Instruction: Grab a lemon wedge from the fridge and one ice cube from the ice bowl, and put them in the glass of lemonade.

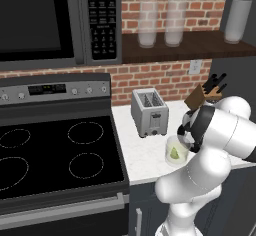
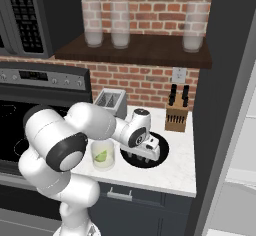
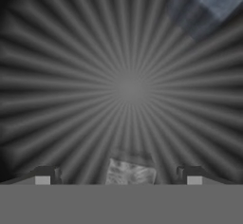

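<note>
ice cube (image 3: 130, 172): pale, on the ice bowl's (image 2: 162, 150) floor, between the end effector's (image 3: 118, 175) fingertips
end effector: jaws wide, nothing held, down in the bowl
risk: cube likely slips off the pads or squirts out on closing; off-centre grip could nudge it away
glass of lemonade (image 2: 103, 156): on the counter (image 2: 170, 172) just beside the bowl, lemon wedge (image 2: 102, 156) inside

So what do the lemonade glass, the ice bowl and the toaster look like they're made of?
Glass of lemonade: clear glass or plastic, since the lemon wedge shows through the wall. Ice bowl: matte black, perhaps ceramic or plastic, with radial ribs inside. Toaster: brushed grey metal, by its dull sheen.
</note>
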Robot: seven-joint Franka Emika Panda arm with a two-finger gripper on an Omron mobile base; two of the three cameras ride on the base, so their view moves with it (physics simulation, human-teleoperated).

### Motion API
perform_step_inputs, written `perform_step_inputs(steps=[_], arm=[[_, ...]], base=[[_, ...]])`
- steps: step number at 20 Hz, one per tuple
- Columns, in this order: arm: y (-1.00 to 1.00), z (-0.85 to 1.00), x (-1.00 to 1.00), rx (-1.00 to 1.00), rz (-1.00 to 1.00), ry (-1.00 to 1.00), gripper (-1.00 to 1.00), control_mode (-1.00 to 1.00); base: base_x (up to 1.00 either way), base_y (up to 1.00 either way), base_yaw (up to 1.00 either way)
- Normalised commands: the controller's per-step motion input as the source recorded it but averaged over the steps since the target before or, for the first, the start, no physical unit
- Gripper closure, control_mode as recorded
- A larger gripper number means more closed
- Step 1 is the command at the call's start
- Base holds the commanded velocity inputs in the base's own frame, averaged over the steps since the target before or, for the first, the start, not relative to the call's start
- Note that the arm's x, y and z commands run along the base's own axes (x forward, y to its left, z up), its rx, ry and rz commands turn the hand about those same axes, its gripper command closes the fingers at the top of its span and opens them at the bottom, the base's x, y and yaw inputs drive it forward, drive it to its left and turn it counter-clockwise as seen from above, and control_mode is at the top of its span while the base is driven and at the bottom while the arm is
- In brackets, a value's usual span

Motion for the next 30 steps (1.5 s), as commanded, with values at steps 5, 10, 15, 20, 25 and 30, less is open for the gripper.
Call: perform_step_inputs(steps=[5,10,15,20,25,30], arm=[[0.00,0.00,0.00,0.00,0.00,0.00,1.00,-1.00],[0.00,0.00,0.00,0.00,0.00,0.00,1.00,-1.00],[0.00,0.00,0.00,0.00,0.00,0.00,1.00,-1.00],[-0.02,0.00,0.01,0.00,0.00,0.00,1.00,-1.00],[-0.19,0.19,0.00,0.04,0.00,-0.05,1.00,-1.00],[-0.12,0.47,-0.04,0.13,0.00,-0.13,1.00,-1.00]], base=[[0.00,0.00,0.00],[0.00,0.00,0.00],[0.00,0.00,0.00],[0.00,0.00,0.00],[0.00,0.00,0.00],[0.00,0.00,0.00]])
